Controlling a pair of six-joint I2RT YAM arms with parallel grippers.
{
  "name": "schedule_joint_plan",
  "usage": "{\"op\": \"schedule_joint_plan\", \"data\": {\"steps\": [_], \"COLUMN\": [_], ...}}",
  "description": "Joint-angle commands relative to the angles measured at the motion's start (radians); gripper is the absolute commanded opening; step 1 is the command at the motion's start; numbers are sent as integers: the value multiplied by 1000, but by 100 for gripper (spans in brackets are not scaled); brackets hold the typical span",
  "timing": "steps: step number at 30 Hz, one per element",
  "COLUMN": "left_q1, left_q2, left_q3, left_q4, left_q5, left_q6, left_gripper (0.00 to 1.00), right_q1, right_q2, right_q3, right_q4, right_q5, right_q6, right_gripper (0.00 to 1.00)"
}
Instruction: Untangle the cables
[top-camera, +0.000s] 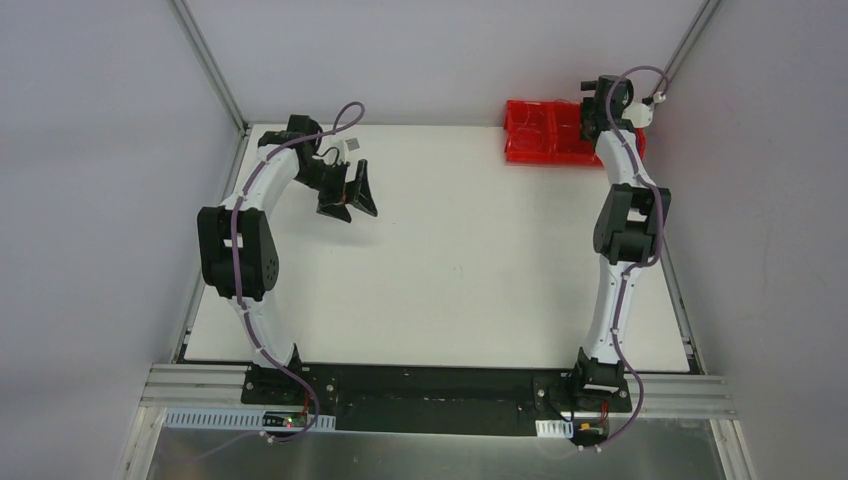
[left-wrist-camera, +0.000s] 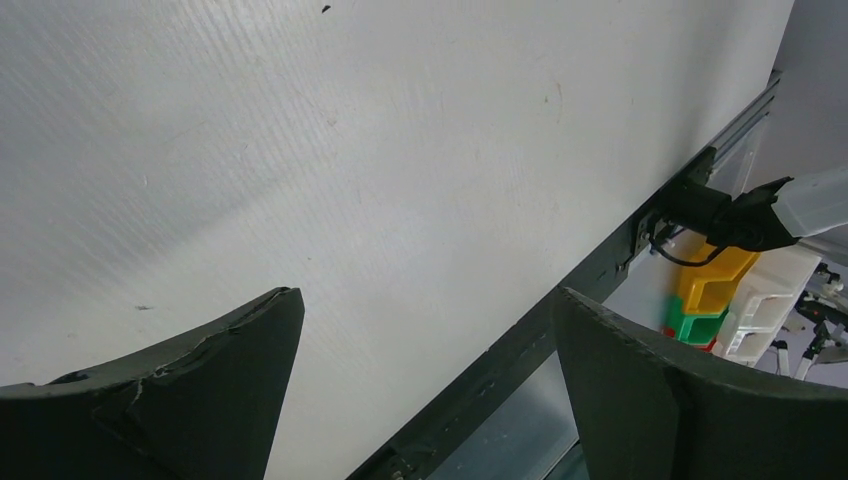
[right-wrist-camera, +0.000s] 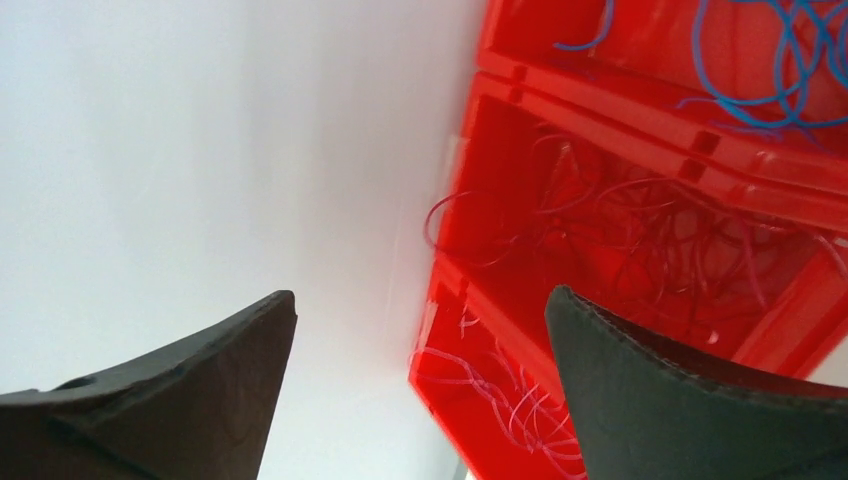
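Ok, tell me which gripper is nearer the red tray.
Right. The right gripper hangs over the red tray at the far right corner; the left gripper is across the table, toward its far left.

Cables lie inside the tray's separate compartments.

Seen from my remote station: a flat white matte table top with a faint ribbed grain is bounded at its near edge by a black base plate and a silver aluminium rail. A translucent red plastic compartment tray lies at the far edge, towards the right corner, and dividers split it into several bays. Plain grey walls enclose the cell. Off the table, my left wrist view shows a yellow plastic bin stacked on a green plastic bin, beside a white crate.
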Motion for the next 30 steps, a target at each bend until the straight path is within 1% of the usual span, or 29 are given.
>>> {"op": "schedule_joint_plan", "data": {"steps": [1,4,6,9,12,14,15,16,19,21,24,28,30], "left_q1": [4,13,21,40,59,60,60,60,59,59,60,59,59], "left_q2": [-30,-22,-15,14,66,129,154,163,129,96,36,-37,-77], "left_q3": [86,145,203,359,532,699,762,791,773,729,600,408,293], "left_q4": [-20,-26,-36,-74,-136,-234,-282,-312,-314,-318,-319,-308,-276], "left_q5": [17,21,5,-35,-112,-166,-181,-192,-225,-254,-286,-325,-371], "left_q6": [26,24,27,31,21,37,47,53,52,51,48,57,46], "left_gripper": [99,99,99,99,99,99,99,99,99,99,99,99,99], "right_q1": [-7,-7,-7,-6,-4,1,6,13,31,32,36,52,52], "right_q2": [-181,-249,-300,-398,-503,-575,-613,-651,-747,-788,-843,-905,-922], "right_q3": [-40,-103,-154,-242,-323,-380,-416,-453,-545,-570,-627,-742,-799], "right_q4": [123,194,241,256,181,88,40,-26,-196,-313,-446,-547,-602], "right_q5": [-132,-256,-378,-535,-634,-676,-689,-697,-712,-729,-750,-729,-723], "right_q6": [-207,-337,-462,-632,-787,-900,-968,-1032,-1203,-1245,-1268,-1319,-1343], "right_gripper": [100,100,100,100,100,100,100,100,100,100,100,100,100]}}
